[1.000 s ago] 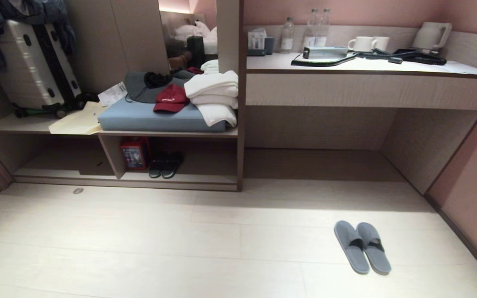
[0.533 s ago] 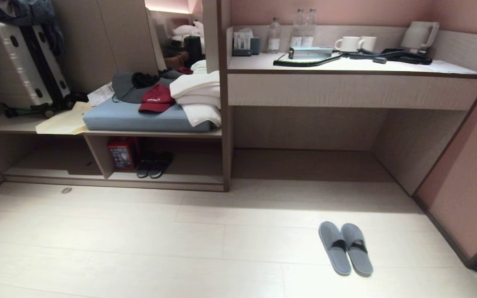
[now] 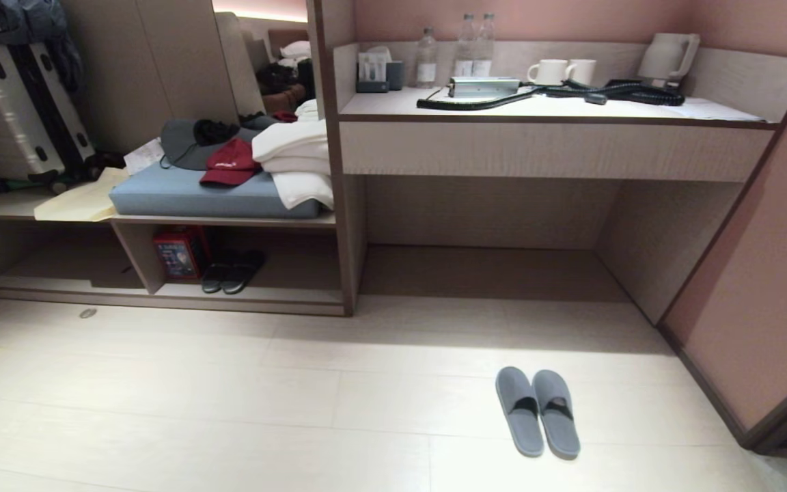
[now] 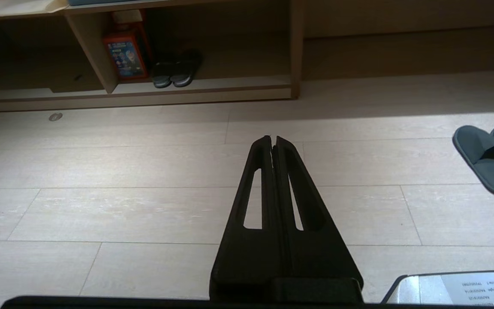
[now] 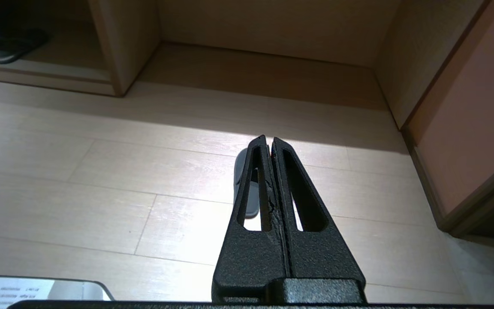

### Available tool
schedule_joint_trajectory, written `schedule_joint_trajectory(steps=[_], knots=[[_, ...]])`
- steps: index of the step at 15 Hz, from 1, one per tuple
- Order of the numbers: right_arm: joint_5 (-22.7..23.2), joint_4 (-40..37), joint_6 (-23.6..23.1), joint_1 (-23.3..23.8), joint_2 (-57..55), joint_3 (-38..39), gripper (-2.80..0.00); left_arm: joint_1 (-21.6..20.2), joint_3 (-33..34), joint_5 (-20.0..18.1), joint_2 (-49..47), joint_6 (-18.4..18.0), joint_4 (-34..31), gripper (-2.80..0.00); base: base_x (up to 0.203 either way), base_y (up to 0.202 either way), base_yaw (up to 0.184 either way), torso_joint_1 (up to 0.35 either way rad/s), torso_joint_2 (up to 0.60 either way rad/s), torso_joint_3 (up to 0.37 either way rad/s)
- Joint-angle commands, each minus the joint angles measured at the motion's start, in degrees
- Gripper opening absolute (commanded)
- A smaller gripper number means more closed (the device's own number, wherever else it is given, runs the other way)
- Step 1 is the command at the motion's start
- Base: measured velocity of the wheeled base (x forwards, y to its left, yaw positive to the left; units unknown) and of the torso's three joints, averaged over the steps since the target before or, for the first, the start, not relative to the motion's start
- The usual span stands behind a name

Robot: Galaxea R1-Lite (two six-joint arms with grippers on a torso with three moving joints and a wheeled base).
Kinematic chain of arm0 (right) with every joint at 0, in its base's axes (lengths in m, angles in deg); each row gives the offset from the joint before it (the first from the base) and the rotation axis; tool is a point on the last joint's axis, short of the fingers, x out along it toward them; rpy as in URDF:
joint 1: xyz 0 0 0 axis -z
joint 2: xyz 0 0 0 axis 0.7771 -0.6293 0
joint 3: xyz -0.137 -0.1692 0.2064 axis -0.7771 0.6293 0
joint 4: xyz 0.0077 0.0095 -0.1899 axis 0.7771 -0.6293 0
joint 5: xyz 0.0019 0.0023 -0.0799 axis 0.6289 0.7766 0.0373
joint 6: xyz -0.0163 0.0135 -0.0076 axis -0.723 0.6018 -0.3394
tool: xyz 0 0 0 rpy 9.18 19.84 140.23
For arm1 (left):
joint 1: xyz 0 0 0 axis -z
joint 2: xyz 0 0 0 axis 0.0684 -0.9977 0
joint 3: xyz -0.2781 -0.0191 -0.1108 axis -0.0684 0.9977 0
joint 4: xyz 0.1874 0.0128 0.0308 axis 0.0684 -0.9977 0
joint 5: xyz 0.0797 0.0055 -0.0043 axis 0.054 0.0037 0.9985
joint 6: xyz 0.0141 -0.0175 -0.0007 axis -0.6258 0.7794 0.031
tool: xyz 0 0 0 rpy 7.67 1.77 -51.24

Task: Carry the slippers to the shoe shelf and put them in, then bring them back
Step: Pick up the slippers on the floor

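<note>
Pale wood-look floor [image 3: 229, 410]: wide planks fill the lower half of the head view, brightly lit in a band across the middle.
Built-in unit: beige wood grain, spanning the upper half of the head view, with a tall vertical panel [image 3: 339, 171] splitting it left from right.
Desk counter [image 3: 550, 140]: upper right of the head view, carrying bottles, two white cups [image 3: 561, 71], a pale kettle [image 3: 667, 56] and a black cable.
Shoe shelf [image 3: 161, 290]: low open compartment at the left middle of the head view, under the bench, with a short divider and a darker front strip.
Suitcase [image 3: 14, 109]: silver, standing at the upper left edge of the head view.
Bench cushion [image 3: 182, 198]: blue-grey, above the shoe shelf, with folded white towels [image 3: 294, 160] and a red cap [image 3: 229, 164] on it.
Slippers [image 3: 537, 410]: the grey-blue pair lies flat on the floor at the lower right of centre in the head view, side by side and touching, well apart from the shoe shelf.
Dark shoes [image 3: 233, 271]: a pair inside the shoe shelf, just beside a red box [image 3: 178, 253].
Left gripper [image 4: 273, 139]: black fingers pressed together with nothing between them, hovering over bare floor; the slippers sit at the right edge of its wrist view.
Right gripper [image 5: 268, 139]: clenched the same way and empty, above the floor, with one slipper partly showing behind its fingers in its wrist view.
</note>
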Motion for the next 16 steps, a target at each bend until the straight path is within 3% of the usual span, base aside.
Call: schedule_joint_trajectory(steps=[1, 11, 16], knots=[[0.0, 0.0, 0.0, 0.0, 0.1, 0.1, -2.80, 0.0, 0.1, 0.0, 0.0, 0.0, 0.2, -2.80, 0.000, -0.196, 0.000, 0.002, 0.00, 0.002], [0.0, 0.0, 0.0, 0.0, 0.1, 0.1, -2.80, 0.0, 0.2, 0.0, 0.0, 0.1, 0.3, -2.80, 0.000, -0.193, 0.003, 0.002, 0.00, 0.002], [0.1, 0.0, -0.1, 0.0, 0.2, 0.1, -2.80, 0.0, 0.2, 0.5, 0.0, 2.4, 0.4, -2.80, 0.000, -0.038, 0.001, 0.002, 0.00, 0.001]])
